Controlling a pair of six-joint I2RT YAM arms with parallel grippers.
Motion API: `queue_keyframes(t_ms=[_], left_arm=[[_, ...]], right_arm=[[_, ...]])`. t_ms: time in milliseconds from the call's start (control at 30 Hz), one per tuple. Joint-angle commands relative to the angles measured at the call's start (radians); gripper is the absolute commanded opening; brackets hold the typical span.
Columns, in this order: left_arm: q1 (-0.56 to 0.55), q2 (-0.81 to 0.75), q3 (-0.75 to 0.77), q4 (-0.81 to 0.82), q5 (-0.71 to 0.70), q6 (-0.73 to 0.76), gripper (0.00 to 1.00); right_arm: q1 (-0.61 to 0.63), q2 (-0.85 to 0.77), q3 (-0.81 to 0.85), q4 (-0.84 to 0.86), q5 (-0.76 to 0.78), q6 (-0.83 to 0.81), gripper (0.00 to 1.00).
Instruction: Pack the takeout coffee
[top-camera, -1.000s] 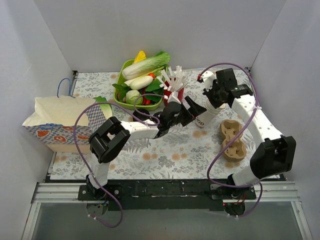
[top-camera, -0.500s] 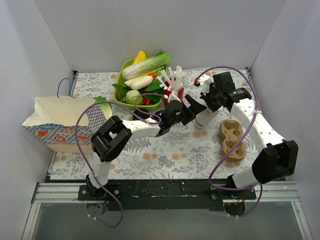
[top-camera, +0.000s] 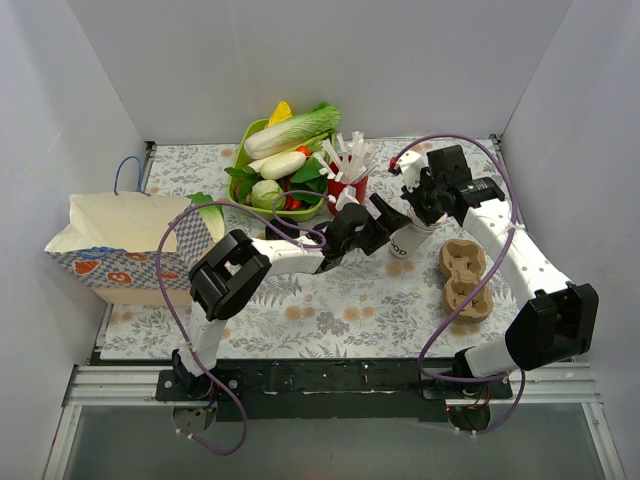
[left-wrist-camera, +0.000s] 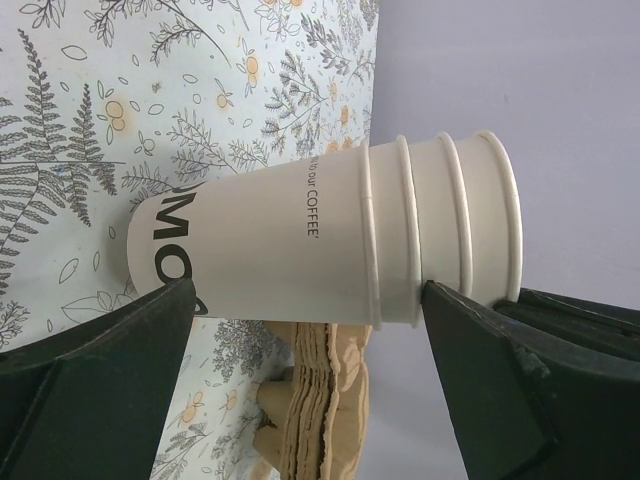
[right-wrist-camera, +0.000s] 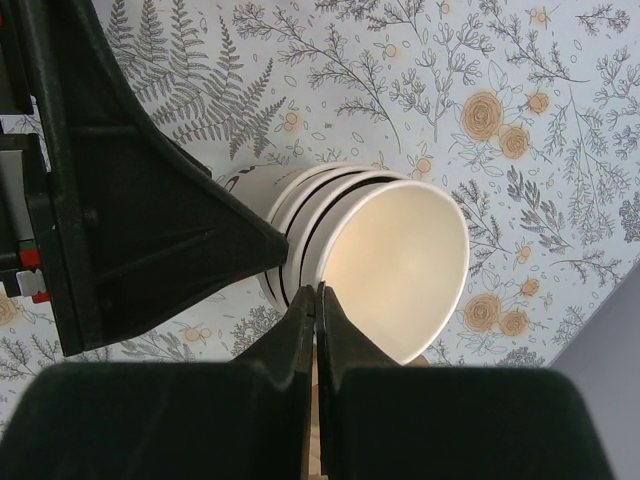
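Takeout coffee with a black lid cannot be made out in any of the 3 views; if it is on the table (top-camera: 330, 310) it is hidden, possibly behind the arms. Both arms are working at the stack of white cups (top-camera: 405, 240), so every place below is given from that stack.

Far to the left of the stack stands the paper bag (top-camera: 120, 240), upright at the table's edge. It is probably where the packed drink is meant to end up. Behind and left of the stack sits the green basket (top-camera: 246, 135) of vegetables, which seems to have no part in the job. Just right of the stack lie the cardboard cup carriers (top-camera: 466, 282), near enough to take a cup with a short move.

The stack leans to the right, and the left wrist view shows 4 rims (left-wrist-camera: 440, 230). The red straw holder (top-camera: 345, 188) is close behind it on the left.

The left gripper (top-camera: 385, 222) comes in from the stack's left with its fingers (left-wrist-camera: 110, 360) spread wide, one on either side of the cups. I read this as bracing the stack. The right gripper (right-wrist-camera: 318, 295) hangs above the stack, fingers pressed together on the rim of the top cup (right-wrist-camera: 400, 270). They seem to pinch its wall so that 1 cup can lift free while the rest stay down.
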Motion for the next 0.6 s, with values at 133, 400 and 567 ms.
queue_keyframes(t_ms=[133,400,567], left_arm=[[-0.002,-0.045,0.011,0.009,0.008,0.037,0.98],[0.000,-0.084,-0.018,0.019,0.001,0.033,0.98],[0.001,-0.096,-0.015,0.022,-0.004,0.029,0.98]], right_arm=[[0.006,-0.028,-0.014,0.004,0.018,0.010,0.01],[0.006,-0.020,-0.003,0.002,0.020,0.009,0.01],[0.004,-0.020,0.000,-0.001,0.020,0.006,0.01]])
